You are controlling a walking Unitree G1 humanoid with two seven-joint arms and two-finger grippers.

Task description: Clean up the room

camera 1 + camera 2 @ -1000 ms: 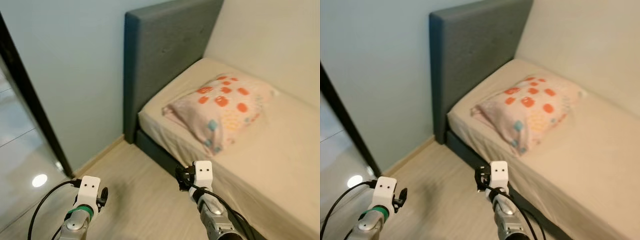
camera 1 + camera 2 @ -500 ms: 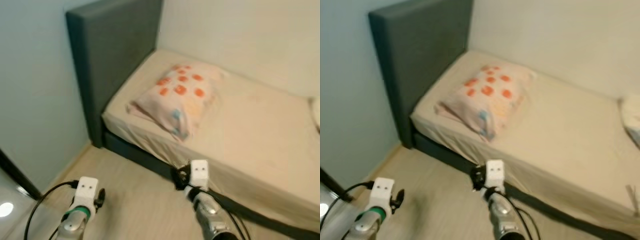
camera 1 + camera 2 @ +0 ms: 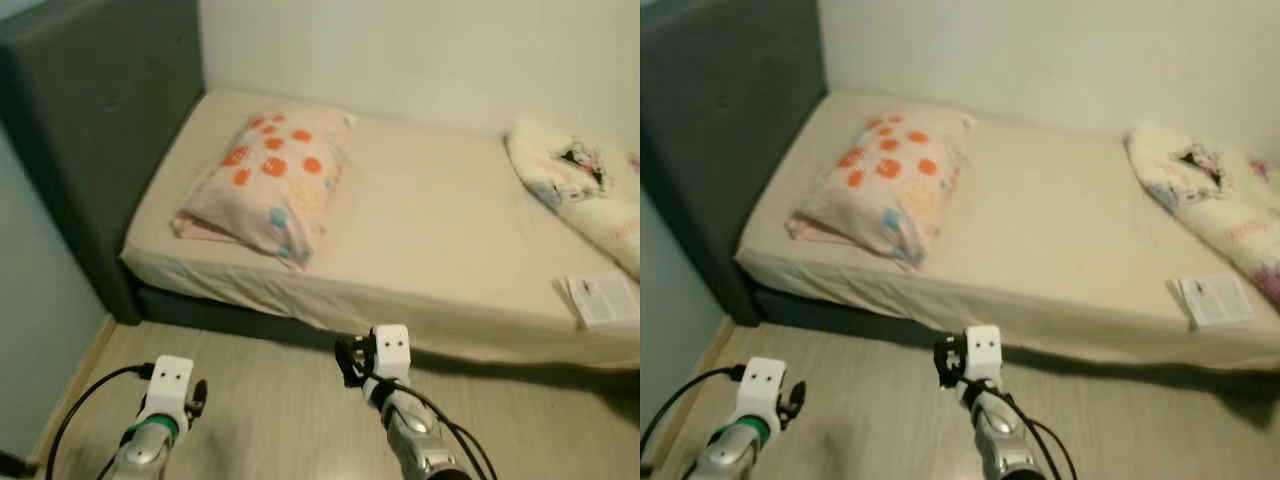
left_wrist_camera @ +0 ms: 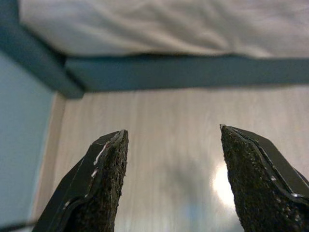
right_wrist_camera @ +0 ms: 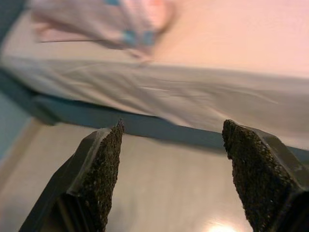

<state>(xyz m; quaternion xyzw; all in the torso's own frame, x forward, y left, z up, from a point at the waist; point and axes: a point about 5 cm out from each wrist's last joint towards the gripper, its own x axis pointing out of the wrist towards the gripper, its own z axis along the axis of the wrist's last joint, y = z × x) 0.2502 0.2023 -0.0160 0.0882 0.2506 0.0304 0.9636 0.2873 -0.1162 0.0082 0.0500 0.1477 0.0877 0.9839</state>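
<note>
Nearest the camera, the left gripper (image 4: 171, 179) hangs over the pale wood floor (image 3: 270, 400) with its two black fingers spread wide and nothing between them, and the right gripper (image 5: 169, 179) is held a little farther forward, just short of the bed's edge, its fingers likewise parted and empty. Beyond them runs the dark base of the bed (image 3: 200, 318), topped by a beige sheeted mattress (image 3: 420, 230) with a grey headboard (image 3: 90, 130) at the robot's left. On the mattress near the headboard lies a pillow (image 3: 265, 185) with orange spots (a few blue ones too). Toward the right, close to the mattress's front edge, sits a white booklet (image 3: 603, 297), and behind it a rumpled patterned blanket (image 3: 575, 180) reaches the far wall (image 3: 420, 55).
</note>
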